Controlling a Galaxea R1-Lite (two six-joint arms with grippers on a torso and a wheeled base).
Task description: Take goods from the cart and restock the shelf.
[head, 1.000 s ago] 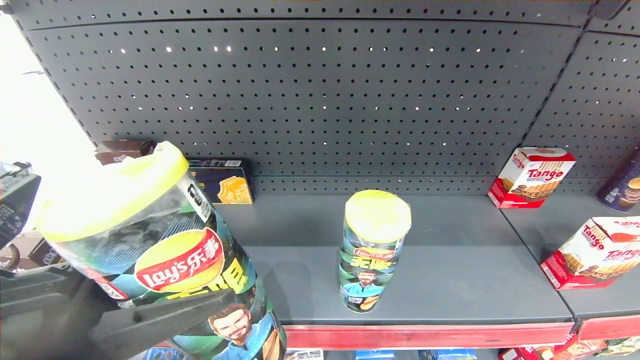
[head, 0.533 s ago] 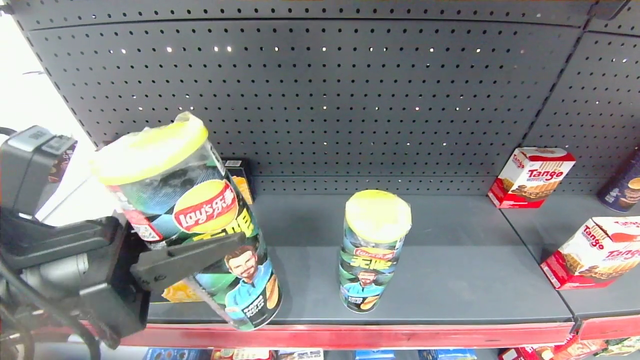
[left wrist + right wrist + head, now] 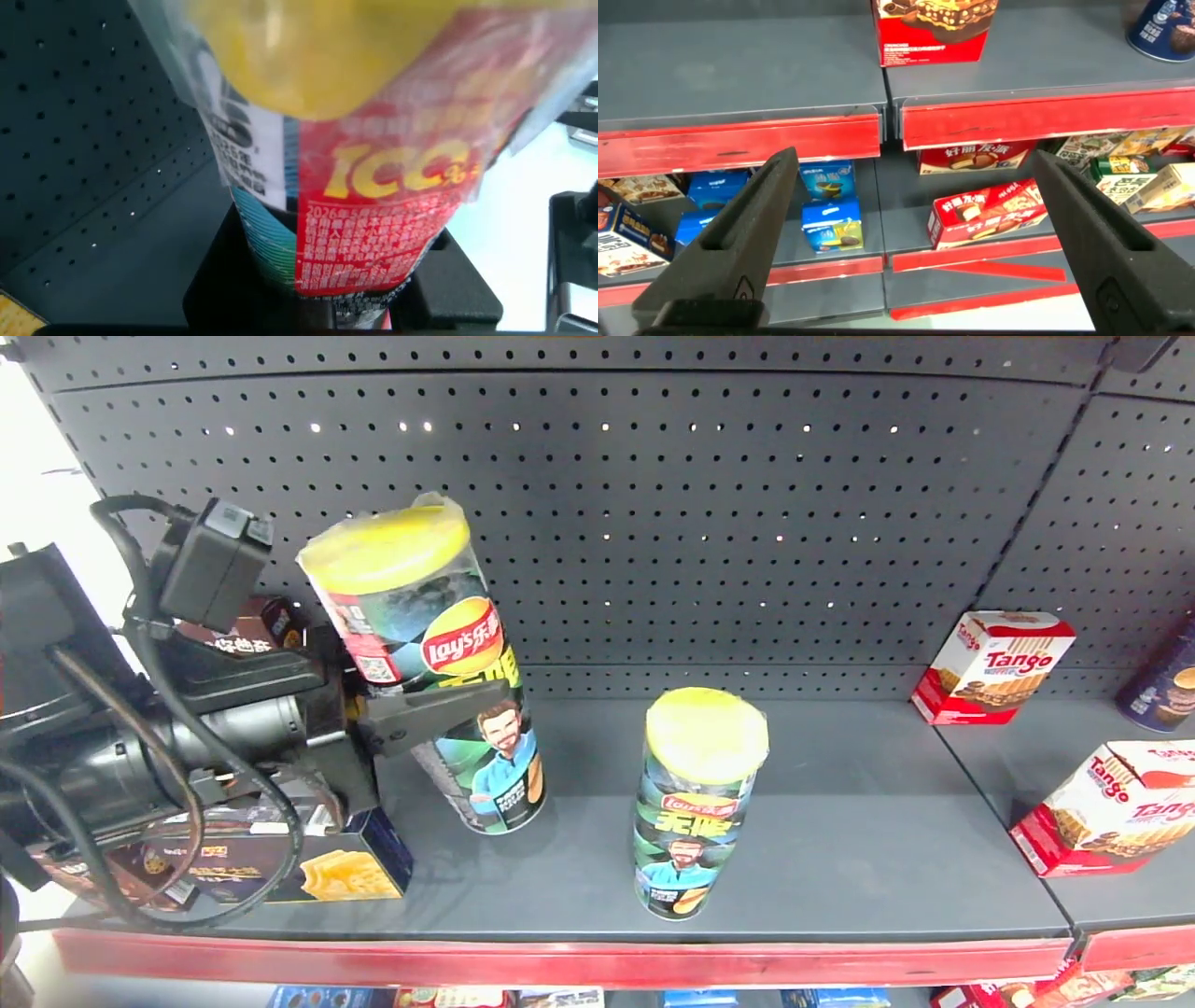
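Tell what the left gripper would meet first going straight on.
With its held can, the left gripper would likely reach the back panel first, passing behind the standing can; depth is unclear.

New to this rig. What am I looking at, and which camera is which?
It is a two-armed robot restocking a shop shelf. The wide picture comes from a camera on its head; the other two from its wrists. In the head view the left arm's jaws are shut on a yellow-lidded chip can, tilted above the shelf; the left wrist view shows it close up. A second chip can stands upright on the shelf, a cracker box lies by the arm, red wafer boxes sit to the right. The right wrist view looks past the right arm's jaws, open and empty, at lower shelves of boxed snacks.
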